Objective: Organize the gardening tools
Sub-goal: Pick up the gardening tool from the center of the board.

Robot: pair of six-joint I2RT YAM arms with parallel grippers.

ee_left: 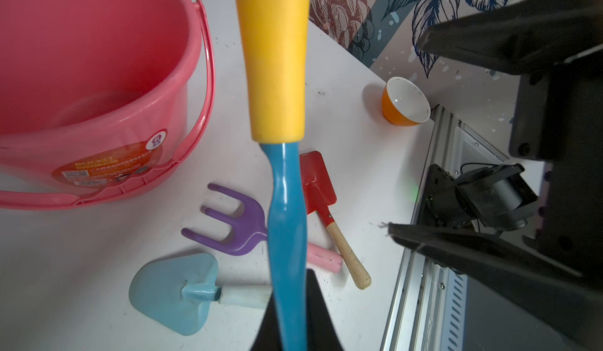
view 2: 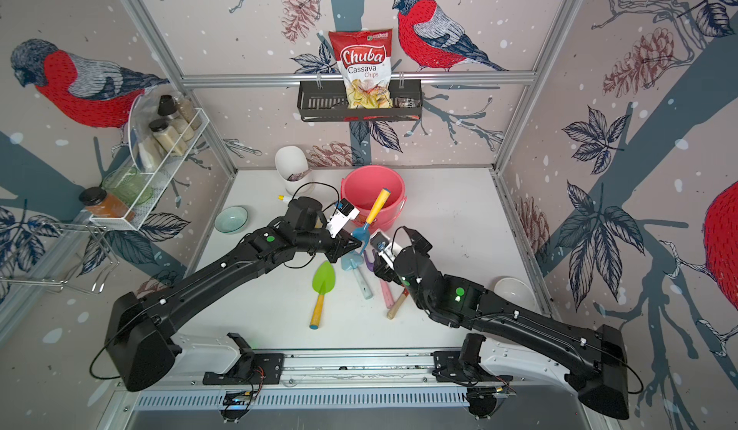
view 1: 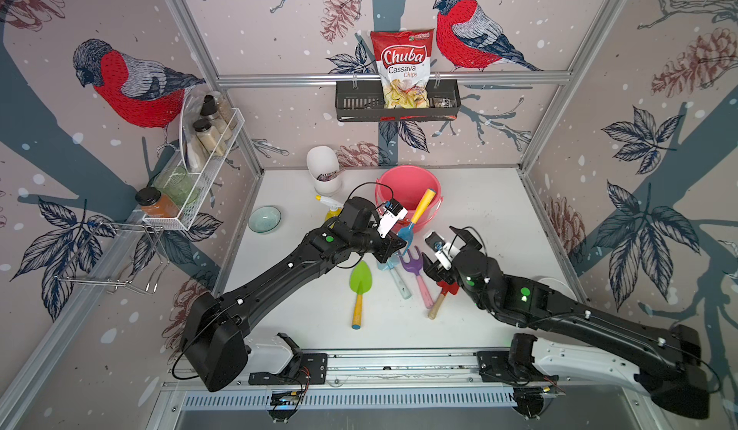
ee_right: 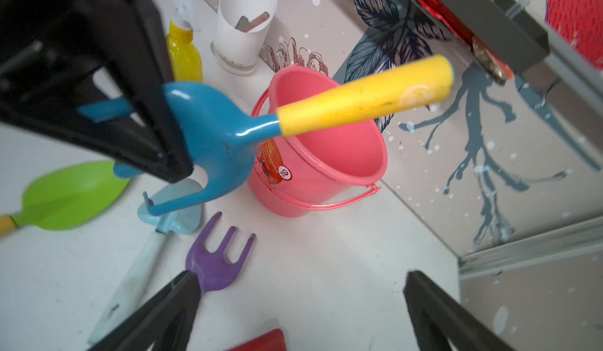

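Note:
My left gripper [ee_left: 290, 303] is shut on the head of the blue fork [view 1: 406, 230], held off the table. Its yellow handle [view 1: 423, 205] slants up over the near rim of the pink bucket [view 1: 429, 186]. On the table below lie the green shovel [view 1: 360, 278], the light-blue shovel [view 1: 400, 285], the purple fork [view 1: 411, 258] with a pink handle, and the red shovel [view 1: 446, 288]. My right gripper [ee_right: 300, 287] hangs open and empty high above the purple fork [ee_right: 215, 267] and red shovel [ee_right: 261, 341]. The yellow spray bottle [ee_right: 182, 52] stands behind my left arm.
A white utensil holder [view 1: 323, 168] stands at the back left, next to the bucket. A glass bowl [view 1: 264, 219] sits at the left, and an orange bowl [ee_left: 404, 101] near the right edge. Wall racks hold jars [view 1: 207, 132] and a chips bag [view 1: 401, 68].

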